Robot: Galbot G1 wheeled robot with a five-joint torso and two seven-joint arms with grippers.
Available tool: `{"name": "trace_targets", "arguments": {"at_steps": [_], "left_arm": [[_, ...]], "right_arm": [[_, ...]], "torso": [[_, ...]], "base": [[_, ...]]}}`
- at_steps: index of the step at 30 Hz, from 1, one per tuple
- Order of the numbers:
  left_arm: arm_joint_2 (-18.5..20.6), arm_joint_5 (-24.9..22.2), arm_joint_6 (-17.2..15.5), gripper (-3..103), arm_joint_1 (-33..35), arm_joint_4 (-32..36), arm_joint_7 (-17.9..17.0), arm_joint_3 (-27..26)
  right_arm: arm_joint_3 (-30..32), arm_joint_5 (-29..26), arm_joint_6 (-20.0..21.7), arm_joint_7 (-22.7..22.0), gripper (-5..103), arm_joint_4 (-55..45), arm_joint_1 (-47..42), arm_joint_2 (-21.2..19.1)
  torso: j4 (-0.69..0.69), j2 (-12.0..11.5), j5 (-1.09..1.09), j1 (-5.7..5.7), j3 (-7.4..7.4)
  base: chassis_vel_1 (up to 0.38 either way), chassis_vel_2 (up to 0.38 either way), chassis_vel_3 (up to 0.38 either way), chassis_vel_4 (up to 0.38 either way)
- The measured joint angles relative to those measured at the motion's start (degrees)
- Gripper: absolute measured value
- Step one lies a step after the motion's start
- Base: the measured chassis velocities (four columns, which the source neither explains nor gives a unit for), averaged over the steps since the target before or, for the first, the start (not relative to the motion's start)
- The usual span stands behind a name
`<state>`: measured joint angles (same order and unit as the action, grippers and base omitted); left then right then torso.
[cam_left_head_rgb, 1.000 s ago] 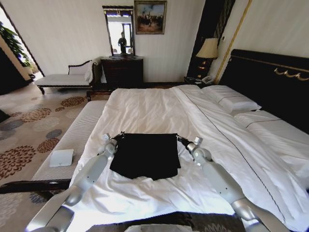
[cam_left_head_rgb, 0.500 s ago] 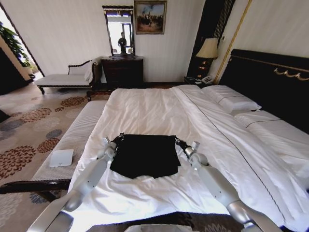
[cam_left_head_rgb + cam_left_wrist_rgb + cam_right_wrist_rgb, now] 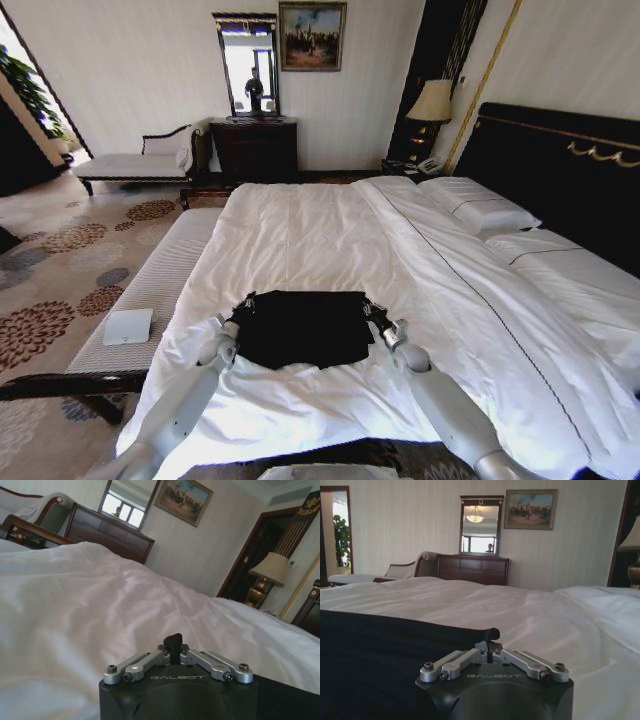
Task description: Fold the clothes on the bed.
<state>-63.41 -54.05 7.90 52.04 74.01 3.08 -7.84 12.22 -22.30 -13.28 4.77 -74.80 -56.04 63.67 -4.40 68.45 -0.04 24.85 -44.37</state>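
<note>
My left tool (image 3: 243,300) and right tool (image 3: 368,304) are each clenched on a far corner of the black shirt (image 3: 302,328), which lies flat on the bed (image 3: 300,225) near its foot. The shirt stretches between the two tools and reaches from them back toward me, so its pinched far edge runs crosswise, both arms equally near.

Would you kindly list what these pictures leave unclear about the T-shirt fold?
- Head view: any lettering; black T-shirt shows plain fabric.
- Left wrist view: left gripper pinches dark cloth; shirt's body is behind the gripper.
- Right wrist view: right gripper clamps the shirt edge; near hem cut off.
</note>
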Motion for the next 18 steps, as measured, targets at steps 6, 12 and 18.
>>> {"name": "trace_targets", "arguments": {"at_steps": [6, 12, 18], "left_arm": [[2.6, -0.9, 0.1, 2, 3.8, 5.9, -0.4, -0.9], [5.4, -1.0, 0.4, 2, 5.6, 9.9, -0.7, -0.9], [8.9, -1.0, 0.5, 2, 7.0, 13.0, -0.9, -0.2]], "right_arm": [[1.8, 5.0, -2.2, 0.1, 0, -4.7, -5.4, -1.6], [2.6, 8.7, -3.6, 0.0, 0, -7.5, -10.4, -0.9], [3.3, 9.0, -4.0, -0.6, 0, -9.2, -13.1, -0.8]], "torso": [[-0.01, 0.0, -0.01, 0.01, -0.01], [-0.01, 0.0, -0.01, 0.01, 0.00], [-0.01, 0.0, -0.01, 0.02, -0.01]], "base": [[0.000, 0.000, 0.000, 0.000], [0.000, 0.000, 0.000, 0.000], [0.000, 0.000, 0.000, 0.000]]}}
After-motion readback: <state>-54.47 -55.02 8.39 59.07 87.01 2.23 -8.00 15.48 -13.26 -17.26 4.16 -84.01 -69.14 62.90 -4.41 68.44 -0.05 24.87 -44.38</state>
